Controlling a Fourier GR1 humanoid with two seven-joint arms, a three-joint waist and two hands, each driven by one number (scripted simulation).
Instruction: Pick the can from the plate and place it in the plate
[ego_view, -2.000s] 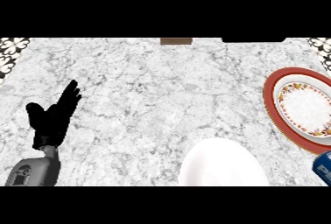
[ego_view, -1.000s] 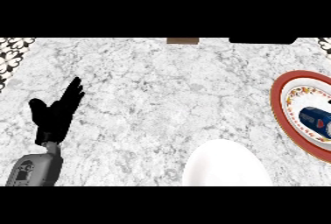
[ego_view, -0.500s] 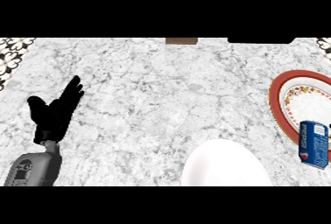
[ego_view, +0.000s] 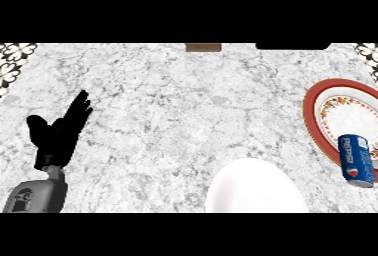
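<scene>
A blue soda can (ego_view: 356, 160) lies on its side on the near rim of a red-rimmed patterned plate (ego_view: 325, 125) at the right edge of the head view. A plain white plate (ego_view: 255, 189) sits at the lower middle of the counter, with nothing on it. My left hand (ego_view: 57, 131) rests open at the left, fingers straight and pointing up and away, far from both plates. My right hand does not show in the view.
The counter is grey-white marble (ego_view: 177, 100). A small brown object (ego_view: 203, 47) and a dark one (ego_view: 291, 46) sit at the far edge. Patterned black-and-white tiling (ego_view: 15, 60) borders the far left and right corners.
The can was at first partly in view at the lower right, sat on the red-rimmed plate, then shifted toward that plate's near rim, where it now lies on its side. The left hand has barely moved.
</scene>
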